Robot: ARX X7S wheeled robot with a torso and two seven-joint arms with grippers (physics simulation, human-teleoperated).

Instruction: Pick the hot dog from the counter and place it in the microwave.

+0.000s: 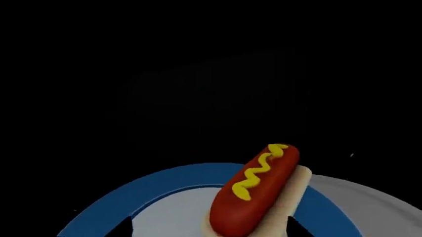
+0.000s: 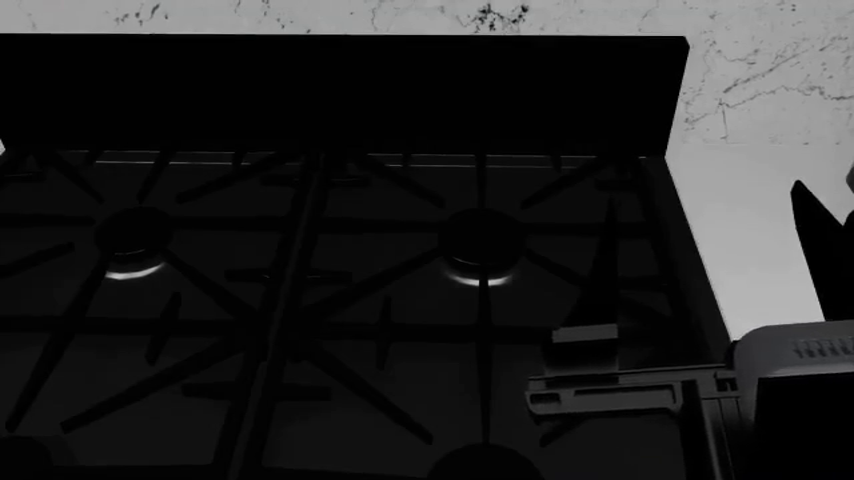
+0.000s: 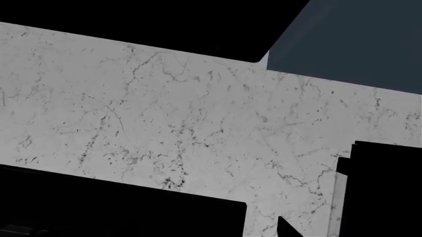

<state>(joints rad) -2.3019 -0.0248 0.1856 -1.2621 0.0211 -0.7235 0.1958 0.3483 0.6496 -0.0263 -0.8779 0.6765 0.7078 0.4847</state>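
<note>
The left wrist view was dark except for its lower part, where the hot dog [image 1: 258, 190], a red sausage in a pale bun with a yellow mustard zigzag, rose from about 6 o'clock toward 1 o'clock of the frame. It appeared over a pale round plate [image 1: 369, 200] with a broad blue ring [image 1: 175, 180]; contact between bun and plate could not be confirmed. Small dark shapes at the frame's bottom edge flanked the bun on either side, but they could not be identified as the left gripper's fingers, so their spread, and any hold on the hot dog, could not be told. The head view looked down on a black stovetop [image 2: 334, 310] with grates and two round burners; a black back panel [image 2: 347, 90] stood behind it at 12 o'clock, below a white wall with dark marble veins [image 2: 767, 70]. A strip of plain white counter [image 2: 747, 230] lay at 3 o'clock of the stovetop, with part of the right arm [image 2: 801, 390] at 4 o'clock. The right wrist view showed the same veined wall [image 3: 197, 123] between dark surfaces; no fingers were identifiable there, and their state could not be told.
</note>
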